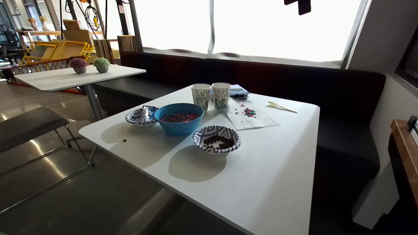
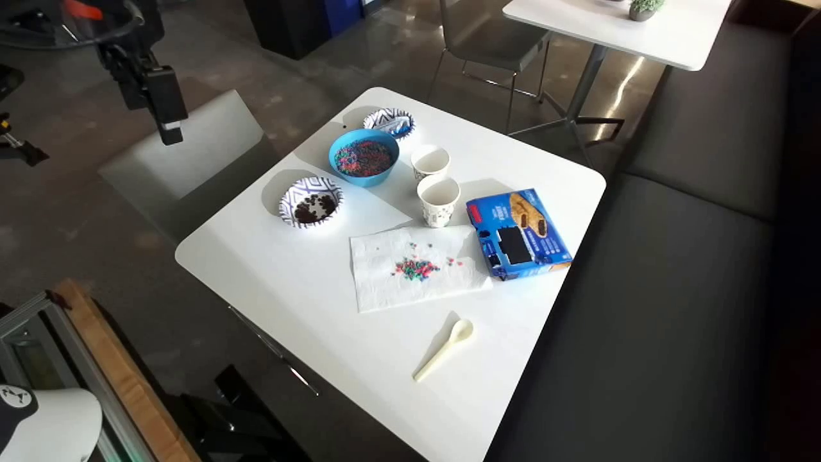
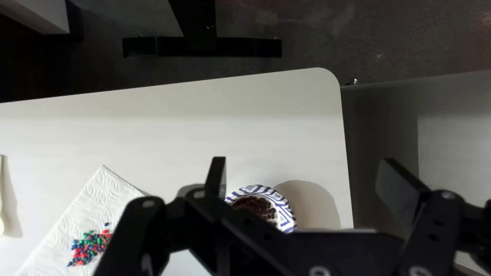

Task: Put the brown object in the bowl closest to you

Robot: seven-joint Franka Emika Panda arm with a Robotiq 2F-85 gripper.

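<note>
From where I stand, near the left edge of the white, round-cornered table (image 1: 261, 169) lies what I take to be the thing wanted: a tiny, roundish dark brown piece (image 1: 124, 140). It should be very light, probably hard, and quick to roll or skid if brushed; it may crack under a heavy squeeze. I'd come straight down on it, almost to the tabletop, and pinch it gently across its middle; a nudge outward could send it to the floor (image 1: 107, 195). Next along comes a white paper bowl with a dark pattern (image 1: 131, 116), holding shiny silver-and-blue wrappers (image 1: 147, 114), and just beside it a plain blue round bowl (image 1: 179, 129) of small red, green and blue bits (image 1: 179, 118). Two white paper cups with swirly print (image 1: 221, 95) stand upright beyond. In front of them sits another patterned paper bowl (image 1: 217, 131), partly filled with small dark brown pieces (image 1: 225, 142), which I judge the goal, being the closest of the three; it looks light enough to slide if bumped. Further right are a white embossed napkin (image 1: 259, 122) strewn with coloured bits (image 1: 249, 112) and a cream-coloured spoon (image 2: 446, 349). Up high at the right hangs the black two-fingered gripper (image 3: 303, 168), fingers (image 3: 218, 170) spread wide, nothing between them, well apart from the brown piece.
</note>
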